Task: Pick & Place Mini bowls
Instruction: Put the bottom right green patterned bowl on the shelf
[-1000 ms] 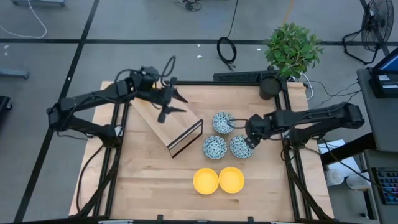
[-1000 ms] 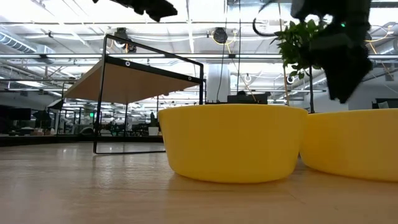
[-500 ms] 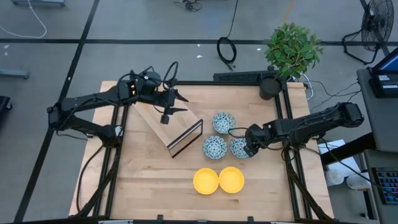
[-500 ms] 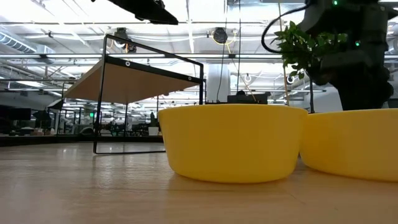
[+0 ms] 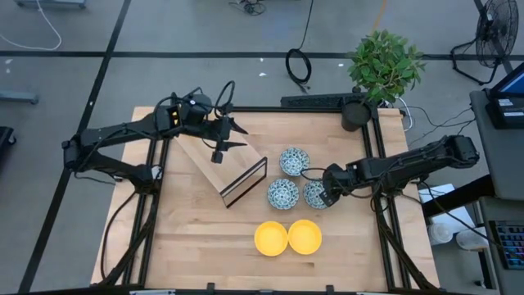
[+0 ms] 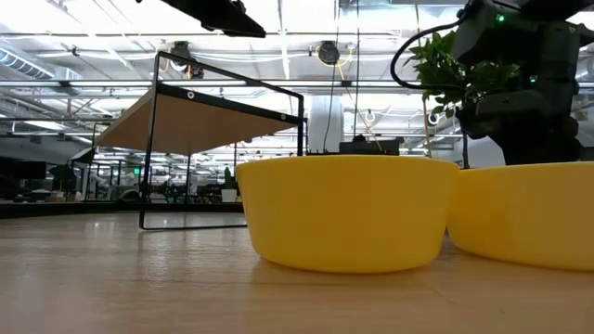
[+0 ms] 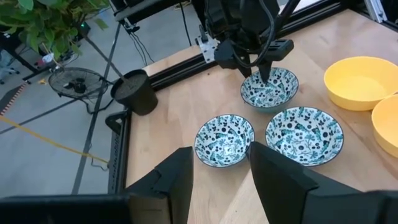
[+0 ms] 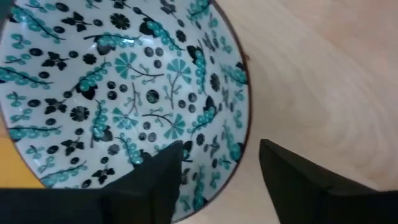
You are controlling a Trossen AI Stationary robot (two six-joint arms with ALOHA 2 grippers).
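Three white bowls with a blue pattern sit in a cluster on the table: the far one (image 5: 294, 161), the left one (image 5: 282, 193) and the right one (image 5: 314, 194). Two yellow bowls (image 5: 271, 238) (image 5: 304, 237) rest side by side nearer the front edge. My right gripper (image 5: 327, 195) is open and low at the right patterned bowl (image 8: 124, 93), one finger over its inside and one outside its rim. My left gripper (image 5: 219, 141) is open and hovers above the wooden shelf. My right gripper comes down from above over the rim (image 8: 244, 118) of the right patterned bowl. One finger (image 8: 155, 180) is inside the bowl and the other (image 8: 292, 180) is outside. I cannot tell whether either finger touches it. The bowl sits flat on the table.
A wooden shelf on a black wire frame (image 5: 223, 168) stands on the table's left half. A black pot with a green plant (image 5: 356, 113) sits at the far right corner. Bare wood lies left of the yellow bowls and along the front edge.
My right gripper has moved toward the near edge and down, from above the gap between the bowls to the rim of the right patterned bowl. The bowls have stayed in place.
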